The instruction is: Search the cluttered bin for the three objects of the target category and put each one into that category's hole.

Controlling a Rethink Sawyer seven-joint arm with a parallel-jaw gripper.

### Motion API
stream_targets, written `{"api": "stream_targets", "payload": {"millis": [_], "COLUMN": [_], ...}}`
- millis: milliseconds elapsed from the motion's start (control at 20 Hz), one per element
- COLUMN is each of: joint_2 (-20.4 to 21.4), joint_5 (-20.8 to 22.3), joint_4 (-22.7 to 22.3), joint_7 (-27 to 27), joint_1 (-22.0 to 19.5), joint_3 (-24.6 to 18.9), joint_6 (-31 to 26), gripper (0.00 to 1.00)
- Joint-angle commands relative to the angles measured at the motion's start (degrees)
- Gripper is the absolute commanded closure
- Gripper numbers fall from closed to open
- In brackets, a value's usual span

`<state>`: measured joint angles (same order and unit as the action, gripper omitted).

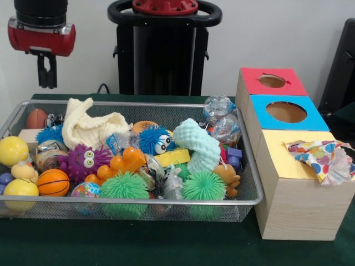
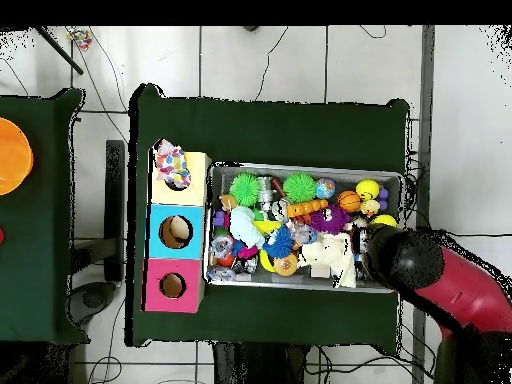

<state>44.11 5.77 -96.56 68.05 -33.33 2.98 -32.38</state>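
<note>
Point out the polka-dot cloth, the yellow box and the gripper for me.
polka-dot cloth (image 1: 324, 157), front view, middle of the bunch.
yellow box (image 1: 277, 160), front view, bare yellow top.
gripper (image 1: 47, 83), front view, lower tips.

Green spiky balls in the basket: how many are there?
2 that I can see. One green spiky ball lies at the wire-mesh basket's front wall near the middle; the other green spiky ball sits just right of it. More may be buried under other toys.

polka-dot cloth (image 2: 172, 163) on yellow box (image 2: 194, 170)
</note>
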Motion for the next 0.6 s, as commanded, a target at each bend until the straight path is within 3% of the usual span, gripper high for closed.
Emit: {"api": "stream_targets", "payload": {"millis": [50,400,600], "joint_2": [-2.4,-3.8,-3.7], "joint_5": [1.8,0.2,-1.2], "joint_4": [4.1,7.8,7.7], "joint_7": [4.3,8.4,9.6], "joint_1": [5.7,11.6,13.9], "joint_3": [-5.3,-3.4,-3.2], "joint_6": [-7.6,-9.4,-10.8], "gripper": [1.0,1.0,1.0]}}
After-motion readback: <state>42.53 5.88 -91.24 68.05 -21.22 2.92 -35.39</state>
